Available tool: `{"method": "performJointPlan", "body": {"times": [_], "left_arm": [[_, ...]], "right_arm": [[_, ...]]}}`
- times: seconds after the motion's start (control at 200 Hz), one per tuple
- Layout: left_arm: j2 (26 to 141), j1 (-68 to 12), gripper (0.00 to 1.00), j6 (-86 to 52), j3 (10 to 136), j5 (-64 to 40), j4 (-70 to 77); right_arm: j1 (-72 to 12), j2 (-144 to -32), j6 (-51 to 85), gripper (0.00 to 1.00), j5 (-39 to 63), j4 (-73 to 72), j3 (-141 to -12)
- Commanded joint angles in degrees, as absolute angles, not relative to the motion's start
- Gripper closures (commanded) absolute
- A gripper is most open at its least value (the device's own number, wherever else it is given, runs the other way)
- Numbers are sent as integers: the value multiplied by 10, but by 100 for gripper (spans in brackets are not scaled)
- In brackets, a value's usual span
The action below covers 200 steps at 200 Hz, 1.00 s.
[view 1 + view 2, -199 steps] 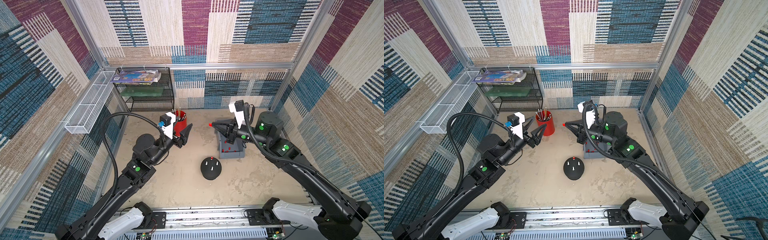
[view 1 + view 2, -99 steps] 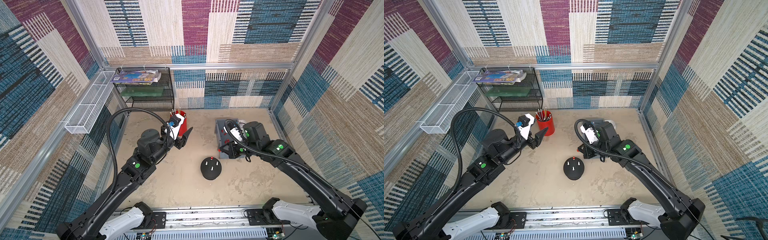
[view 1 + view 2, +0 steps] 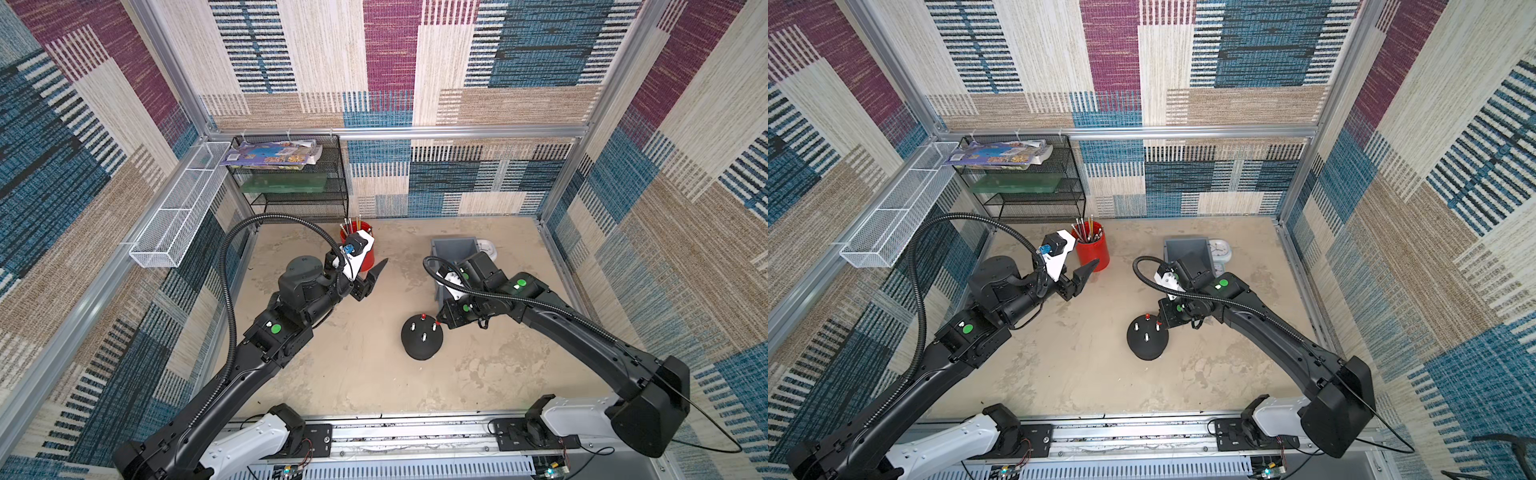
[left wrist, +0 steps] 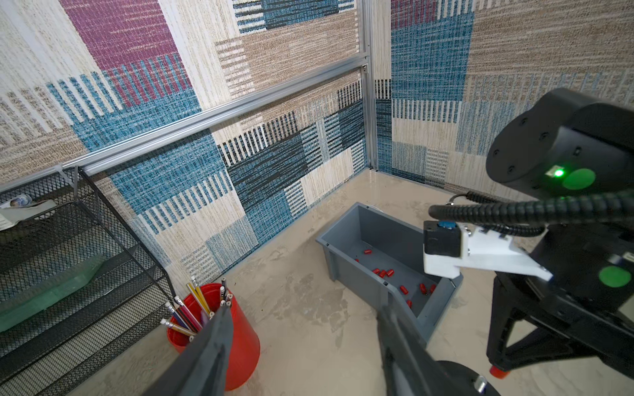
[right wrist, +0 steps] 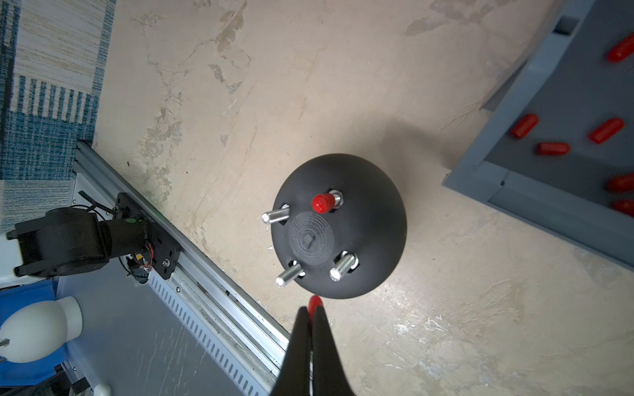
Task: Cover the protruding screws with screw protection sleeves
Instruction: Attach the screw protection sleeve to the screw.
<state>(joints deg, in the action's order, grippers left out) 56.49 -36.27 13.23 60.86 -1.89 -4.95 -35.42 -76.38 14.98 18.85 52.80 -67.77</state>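
The black dome (image 5: 338, 226) stands on the floor in both top views (image 3: 422, 343) (image 3: 1147, 338). Three of its protruding screws (image 5: 343, 267) are bare silver studs, and the fourth wears a red sleeve (image 5: 322, 203). My right gripper (image 5: 311, 310) is shut on another red sleeve (image 5: 314, 303), whose tip pokes out just beside the dome's rim (image 3: 437, 322). More screw protection sleeves (image 4: 384, 273) lie loose in the grey bin (image 4: 346, 267). My left gripper (image 4: 304, 307) (image 3: 376, 270) hangs open and empty above the floor between the red cup and the bin.
A red cup (image 3: 1094, 249) of pencils stands by the left gripper. A black mesh shelf (image 3: 291, 187) and a white wire basket (image 3: 183, 208) line the back left. A small clock (image 3: 1219, 249) sits to the right of the bin. The metal base rail (image 3: 395, 432) runs along the front.
My right gripper came down from in front of the bin to the dome's rim, still holding the red sleeve. The left arm shifted only slightly, its jaws staying open.
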Motion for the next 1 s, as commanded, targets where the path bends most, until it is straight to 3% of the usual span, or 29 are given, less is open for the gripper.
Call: {"method": "performJointPlan", "body": {"times": [0.0,0.997], "left_arm": [[561,-363,34,149,612,-16,-54],[566,-363,34,151,608,-19,-53]], "right_arm": [[-355,-775,149,100,179,520,-682],[-357,-821,145,100,172,520,-687]]}}
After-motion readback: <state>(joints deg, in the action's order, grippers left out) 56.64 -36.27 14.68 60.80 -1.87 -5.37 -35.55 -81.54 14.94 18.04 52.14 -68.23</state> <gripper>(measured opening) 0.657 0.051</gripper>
